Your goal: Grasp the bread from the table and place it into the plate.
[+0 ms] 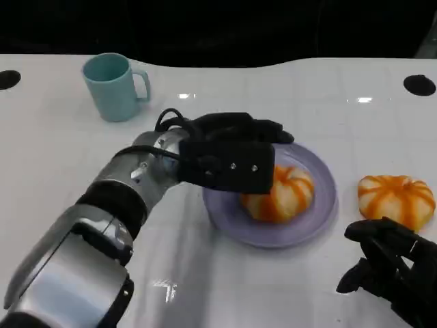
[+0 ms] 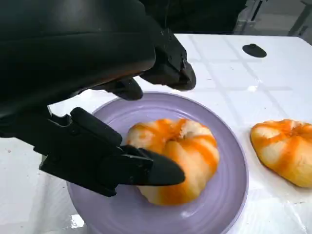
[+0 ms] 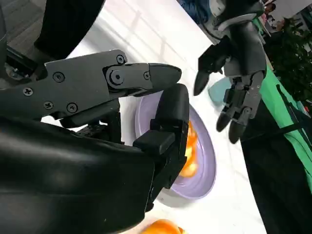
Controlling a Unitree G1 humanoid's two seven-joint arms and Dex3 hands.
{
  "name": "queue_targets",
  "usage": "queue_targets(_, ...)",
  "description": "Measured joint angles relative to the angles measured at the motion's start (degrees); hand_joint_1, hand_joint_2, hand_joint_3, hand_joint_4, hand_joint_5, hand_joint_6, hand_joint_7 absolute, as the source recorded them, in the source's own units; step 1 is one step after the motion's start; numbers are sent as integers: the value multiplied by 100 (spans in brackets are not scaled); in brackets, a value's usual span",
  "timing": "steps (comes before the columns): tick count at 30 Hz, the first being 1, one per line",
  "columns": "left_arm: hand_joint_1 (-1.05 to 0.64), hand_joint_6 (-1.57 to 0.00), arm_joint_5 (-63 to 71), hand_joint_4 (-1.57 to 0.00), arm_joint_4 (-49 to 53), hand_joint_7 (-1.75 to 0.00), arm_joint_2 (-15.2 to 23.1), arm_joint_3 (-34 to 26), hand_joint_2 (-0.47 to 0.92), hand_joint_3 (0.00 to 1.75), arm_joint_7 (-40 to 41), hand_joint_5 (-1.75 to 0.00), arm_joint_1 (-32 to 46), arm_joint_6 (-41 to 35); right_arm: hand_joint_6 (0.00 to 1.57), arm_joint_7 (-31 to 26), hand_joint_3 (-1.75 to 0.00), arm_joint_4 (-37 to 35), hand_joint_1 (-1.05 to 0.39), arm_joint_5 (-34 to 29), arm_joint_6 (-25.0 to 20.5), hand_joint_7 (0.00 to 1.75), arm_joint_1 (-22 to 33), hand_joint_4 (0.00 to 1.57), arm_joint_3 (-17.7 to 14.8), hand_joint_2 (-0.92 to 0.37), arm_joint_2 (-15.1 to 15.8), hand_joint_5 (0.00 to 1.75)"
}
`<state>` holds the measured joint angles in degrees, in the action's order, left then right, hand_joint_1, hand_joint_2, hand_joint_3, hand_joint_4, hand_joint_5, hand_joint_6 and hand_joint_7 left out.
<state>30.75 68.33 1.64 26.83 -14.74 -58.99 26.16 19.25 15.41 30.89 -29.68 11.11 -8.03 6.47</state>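
An orange-striped bread [image 1: 285,195] [image 2: 181,157] [image 3: 188,152] lies in the lilac plate [image 1: 326,179] [image 2: 230,196] [image 3: 208,166] at the table's middle. My left hand [image 1: 232,156] [image 2: 105,146] [image 3: 238,73] hovers over the plate's left part with its fingers spread; the thumb and the other fingers [image 2: 170,73] stay clear above the bread. A second, similar bread [image 1: 397,198] [image 2: 285,149] [image 3: 164,227] lies on the table right of the plate. My right hand [image 1: 392,272] [image 3: 122,122] is near the front right, just in front of that bread, holding nothing.
A teal mug [image 1: 113,86] [image 3: 219,90] stands at the back left. Two round black holes [image 1: 419,85] [image 1: 8,79] mark the table's far corners. The table's far edge meets a dark background.
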Motion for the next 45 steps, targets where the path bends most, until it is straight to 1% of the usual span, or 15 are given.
queue_targets(6, -88, -28, -107, -13, -26, -3, 115, -142, 92, 65, -334, -28, -4, -3, 54, 0, -25, 0, -45, 6, -3, 115, -1, 61, -3, -92, 0, 145)
queue_targets(10, -74, -42, -750, -26, -318, -7, 280, -631, 92, 52, -648, -36, 109, 28, 55, -23, -25, 18, -46, 2, -4, 116, 5, 61, 1, -92, -3, 145)
queue_targets(11, -71, -47, -1000, -37, -440, -9, 312, -836, 92, 50, -678, -42, 214, 100, 54, -40, -24, 34, -46, 2, -5, 116, 9, 61, 1, -92, -4, 144)
queue_targets(14, -69, -50, -1648, -42, -725, -10, 325, -1316, 92, 49, -795, -47, 630, 251, 54, -59, -24, 57, -46, 1, -5, 116, 18, 60, -1, -92, -5, 145)
queue_targets(16, -59, -58, -1889, -50, -865, -12, 326, -1473, 92, 50, -887, -62, 884, 240, 54, -58, -26, 59, -46, 1, -4, 116, 20, 60, 5, -92, -5, 145)
queue_targets(23, -57, -65, -2877, -56, -1786, -14, 272, -2054, 92, 49, -1263, -73, 1697, -124, 54, -57, -26, 81, -46, -2, -2, 116, 40, 59, 10, -92, -4, 145)
queue_targets(25, -58, -78, -3122, -70, -2148, -22, 238, -2140, 92, 44, -1317, -90, 1836, -435, 54, -56, -27, 85, -46, -3, -2, 116, 32, 60, 20, -92, -7, 145)
queue_targets(26, -56, -76, -3561, -64, -2602, -39, 148, -2306, 92, 46, -1356, -114, 2058, -837, 54, -55, -28, 90, -46, -5, 2, 116, 41, 60, 20, -92, -7, 145)
queue_targets(27, -55, -69, -4054, -61, -3112, -56, 35, -2475, 92, 46, -1404, -124, 2329, -1288, 54, -55, -28, 90, -46, -7, 2, 116, 49, 60, 18, -92, -7, 146)
queue_targets(29, -55, -63, -4957, -58, -4091, -71, -159, -2742, 92, 47, -1465, -132, 2933, -2201, 54, -55, -28, 90, -45, -6, 2, 116, 58, 60, 19, -92, -8, 146)
queue_targets(30, -54, -55, -5308, -57, -4524, -112, -206, -2853, 92, 52, -1472, -157, 3245, -2648, 54, -55, -27, 92, -46, -5, 2, 116, 58, 59, 18, -92, -8, 146)
queue_targets(32, -54, -48, -5793, -57, -5302, -140, -222, -3039, 92, 55, -1352, -171, 3834, -3374, 54, -55, -27, 107, -46, -8, 6, 116, 67, 59, 18, -92, -7, 146)
queue_targets(37, -53, -40, -6282, -62, -6327, -163, -268, -3292, 92, 57, -926, -175, 4543, -4265, 53, -49, -28, 122, -46, -17, 30, 117, 76, 59, 37, -92, -7, 147)
queue_targets(41, -53, -39, -6727, -63, -7280, -167, -445, -3420, 92, 57, -446, -175, 5417, -4899, 52, -12, -28, 132, -46, -24, 82, 118, 128, 59, 33, -92, 3, 148)
queue_targets(45, -53, -38, -6767, -63, -7464, -168, -449, -3494, 92, 57, -279, -175, 5606, -5113, 51, -3, -28, 132, -46, -24, 88, 119, 108, 59, 41, -92, 3, 148)
